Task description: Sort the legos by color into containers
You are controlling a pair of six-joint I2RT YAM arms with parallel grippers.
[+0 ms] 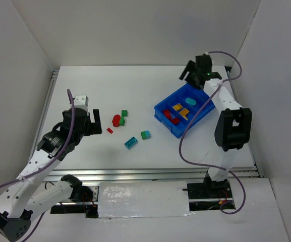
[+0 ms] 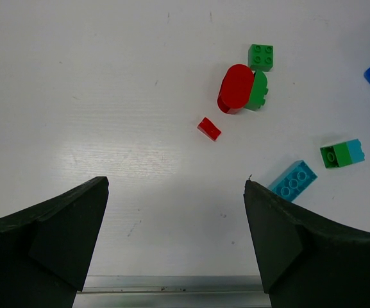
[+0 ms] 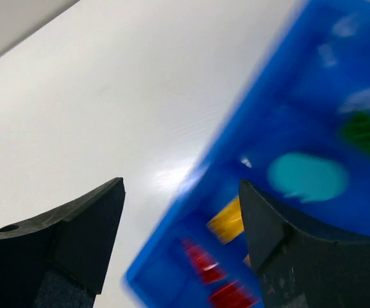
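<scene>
At the left of the table (image 1: 150,85), the left gripper (image 1: 97,122) is hanging high, its jaws standing as wide as they go with nothing between them. Just past its fingertips, on the tray side, the loose legos are lying scattered. The small red piece (image 1: 110,130) is sitting nearest, a little right of the jaws' centreline in the wrist view. Farther ahead, the red rounded brick (image 1: 116,120) is touching a green rounded brick (image 2: 259,90), with a green square brick (image 1: 124,114) just beyond. The teal long brick (image 1: 131,143) is lying close to the right finger, its long axis running diagonally across the line on which the jaws close, so gripping it would probably call for a wrist turn. The green-and-teal brick (image 1: 145,134) is resting near it. Farther right, the blue tray (image 1: 163,121) is sitting at an angle, holding red bricks (image 1: 171,117), yellow bricks (image 1: 181,110) and a teal oval piece (image 1: 190,101). Over its far corner the right gripper (image 1: 194,75) is hovering with jaws parted and empty, though its wrist view is blurred. It is standing well apart from the loose bricks, so the left arm looks the nearer one for the next pick.
</scene>
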